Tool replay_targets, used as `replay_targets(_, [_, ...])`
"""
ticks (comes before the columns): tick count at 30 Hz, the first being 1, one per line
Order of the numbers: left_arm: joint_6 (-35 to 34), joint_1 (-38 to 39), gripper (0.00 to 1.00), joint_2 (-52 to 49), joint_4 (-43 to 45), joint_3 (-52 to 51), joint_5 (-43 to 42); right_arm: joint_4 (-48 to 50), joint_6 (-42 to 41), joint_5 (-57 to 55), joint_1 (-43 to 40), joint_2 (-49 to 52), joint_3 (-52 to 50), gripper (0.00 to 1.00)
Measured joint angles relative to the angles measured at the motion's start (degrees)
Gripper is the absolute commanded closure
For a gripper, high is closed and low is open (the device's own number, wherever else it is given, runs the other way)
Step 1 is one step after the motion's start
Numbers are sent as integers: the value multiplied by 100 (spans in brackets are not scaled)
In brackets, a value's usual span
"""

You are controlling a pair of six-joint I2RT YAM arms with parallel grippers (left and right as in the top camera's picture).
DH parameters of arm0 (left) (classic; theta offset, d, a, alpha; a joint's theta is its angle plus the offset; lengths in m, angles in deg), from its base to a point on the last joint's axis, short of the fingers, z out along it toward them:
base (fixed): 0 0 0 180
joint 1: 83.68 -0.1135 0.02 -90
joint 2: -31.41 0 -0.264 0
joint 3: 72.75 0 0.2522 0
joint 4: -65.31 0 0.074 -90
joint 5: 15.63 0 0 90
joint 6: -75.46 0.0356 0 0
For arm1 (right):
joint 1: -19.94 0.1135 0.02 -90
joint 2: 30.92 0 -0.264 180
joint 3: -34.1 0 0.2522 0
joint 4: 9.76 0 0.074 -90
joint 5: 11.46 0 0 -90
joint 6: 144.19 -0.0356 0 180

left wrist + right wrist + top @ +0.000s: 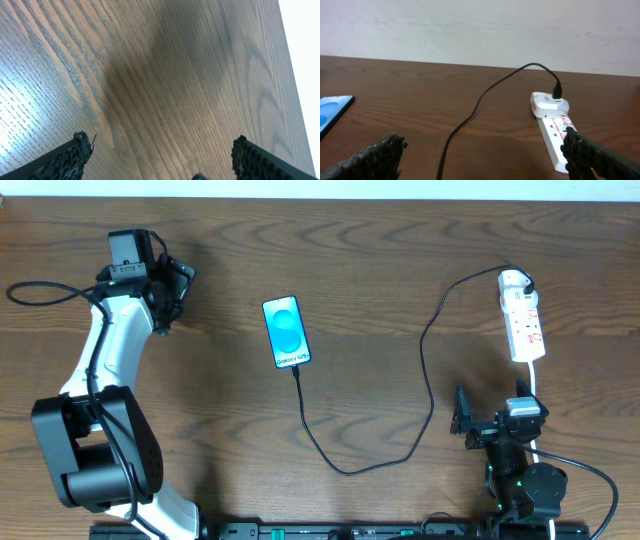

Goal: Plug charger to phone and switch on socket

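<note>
Dark wood-grain table (380, 260), kinda glossy. The phone (287, 332) lies flat mid-table, a slim rectangle with its bright blue screen up. The charger (425, 380), a thin black cable, swings in one big loop from the phone's bottom edge over to the chunky white plug at the far end of the socket (524, 320), a narrow white plastic strip with red markings, off to the right. The left gripper (160, 150) is spread wide over bare wood, holding nothing. The right gripper (485, 150) is spread wide too, rough black pads, empty, near the socket's near end
</note>
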Motion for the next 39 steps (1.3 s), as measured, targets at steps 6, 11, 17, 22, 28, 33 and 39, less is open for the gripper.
replay_targets(6, [0,0,8,0,0,0,-2,0,-2,17,0,0,0,1])
replay_targets(11, [0,0,8,0,0,0,0,0,0,17,0,0,0,1])
replay_targets(17, [0,0,8,0,-4,0,42,0,0,20,0,0,0,1])
replay_targets(22, [0,0,8,0,-22,0,96,0,-2,20,0,0,0,1])
replay_targets(28, [13,-46,8,0,-271,0,260,0,-2,22,0,0,0,1])
replay_targets(33, [452,-85,8,378,-514,-181,798,0,-2,35,0,0,0,1])
replay_targets(39, [1534,-85,8,2094,153,-1200,1001,2,-2,39,0,0,0,1])
